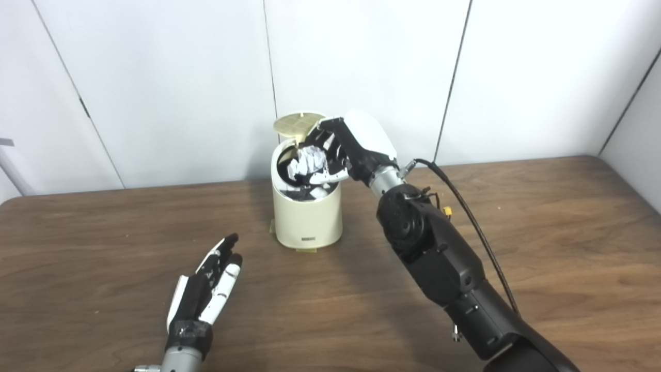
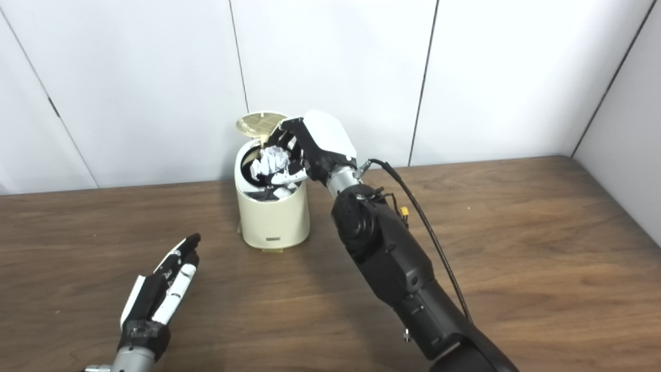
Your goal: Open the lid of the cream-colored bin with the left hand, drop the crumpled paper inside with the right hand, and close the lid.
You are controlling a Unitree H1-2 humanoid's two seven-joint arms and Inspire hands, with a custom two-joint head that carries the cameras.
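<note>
1. The cream-colored bin [image 1: 307,217] stood upright on the table [image 1: 542,232], near the back wall, with its lid [image 1: 298,123] tipped up behind the opening.
2. At the left, the left hand [image 1: 206,289] lay low over the table, well apart from the bin and to its front-left, fingers straight, close together and holding nothing.
3. In the middle, the crumpled paper [image 1: 309,161] sat right at the bin's mouth, directly above the opening.
4. To the right, the right hand [image 1: 338,150] reached over the rim from the right side, fingers curled around the paper; whether they gripped it firmly or had begun to loosen could not be told.
5. The drop would likely turn on one fact: the paper lay below the curled fingers and over the opening, so letting go should send it straight down.
6. The right hand was far nearer the bin; the left would have to travel to shut the lid.
</note>
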